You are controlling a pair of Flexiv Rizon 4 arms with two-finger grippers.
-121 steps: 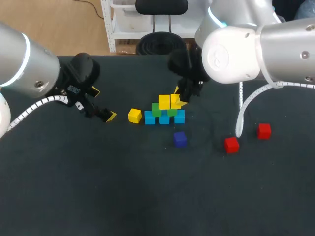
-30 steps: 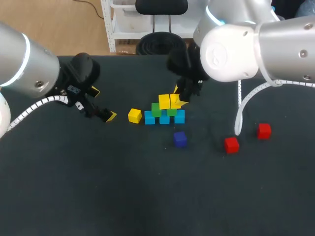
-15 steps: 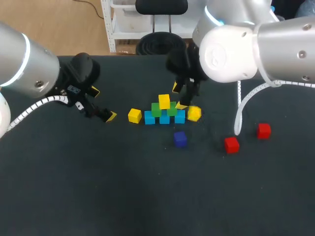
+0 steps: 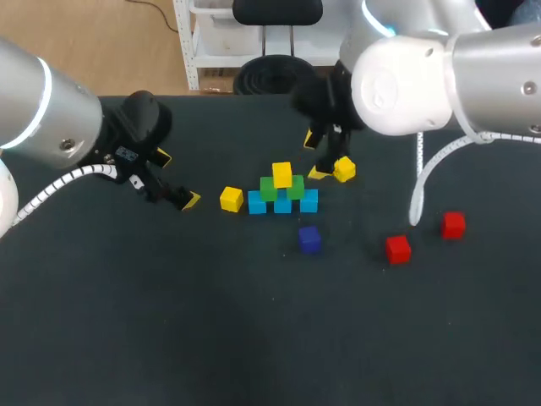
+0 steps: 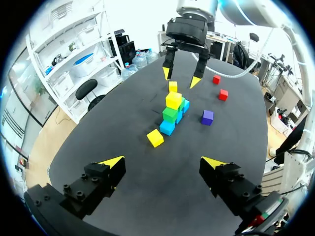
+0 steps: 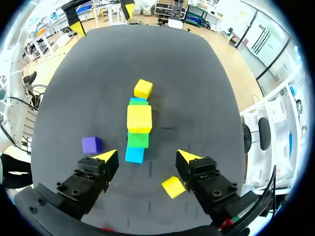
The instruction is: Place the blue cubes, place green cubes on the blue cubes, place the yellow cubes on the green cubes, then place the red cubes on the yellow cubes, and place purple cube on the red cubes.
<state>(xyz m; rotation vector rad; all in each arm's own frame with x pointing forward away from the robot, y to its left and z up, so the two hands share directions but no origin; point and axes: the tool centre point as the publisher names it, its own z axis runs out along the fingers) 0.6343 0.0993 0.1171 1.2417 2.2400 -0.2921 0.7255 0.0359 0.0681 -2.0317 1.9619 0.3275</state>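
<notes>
Three blue cubes (image 4: pixel 283 204) stand in a row with two green cubes (image 4: pixel 269 189) on them and one yellow cube (image 4: pixel 281 175) on top; the same stack (image 6: pixel 139 118) lies ahead of my right gripper. A second yellow cube (image 4: pixel 344 169) lies on the table right of the stack, beside my right gripper (image 4: pixel 317 157), which hangs open and empty above it (image 6: pixel 173 187). A third yellow cube (image 4: pixel 231 199) sits left of the stack. My left gripper (image 4: pixel 177 178) stays open at the left, well short of the cubes (image 5: pixel 155 137).
A purple cube (image 4: pixel 309 238) lies in front of the stack. Two red cubes (image 4: pixel 398 249) (image 4: pixel 453 224) sit at the right. The dark table (image 4: pixel 254 338) has free room toward the front.
My right gripper opened and drew back to the right. The yellow cube it held at the stack fell off and now lies on the table right of the stack.
</notes>
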